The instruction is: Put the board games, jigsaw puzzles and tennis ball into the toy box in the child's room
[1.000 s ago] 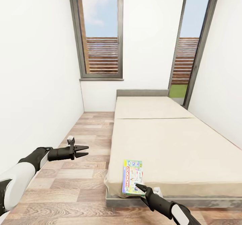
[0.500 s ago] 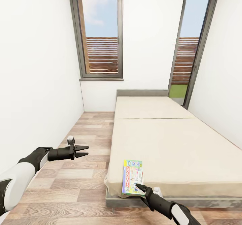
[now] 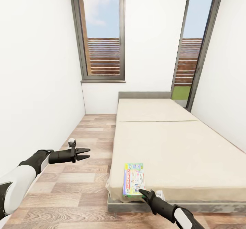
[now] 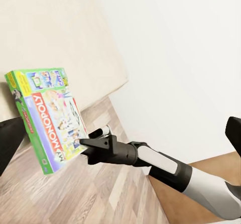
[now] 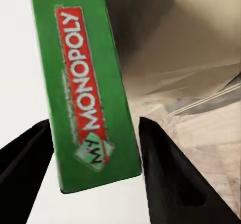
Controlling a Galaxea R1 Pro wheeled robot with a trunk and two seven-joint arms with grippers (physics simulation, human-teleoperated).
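One board game (image 3: 134, 180), a green box printed "MY MONOPOLY", is at the near left corner of the cream bed (image 3: 177, 147). My right gripper (image 3: 141, 192) is shut on the box's near edge. In the right wrist view the green edge of the game (image 5: 85, 98) sits between the two black fingers (image 5: 160, 169). The left wrist view shows the game (image 4: 47, 118) tilted up off the bed's edge, with the right gripper (image 4: 83, 144) holding it. My left gripper (image 3: 87, 153) is open and holds nothing, over the floor left of the bed.
A strip of wood-plank floor (image 3: 85, 174) runs between the bed and the white left wall (image 3: 37, 85). A tall window (image 3: 102, 34) and a glass door (image 3: 194, 51) stand at the far end. The grey headboard (image 3: 145, 94) is against the far wall.
The right gripper has shifted the game slightly to the left. The left arm has not moved.
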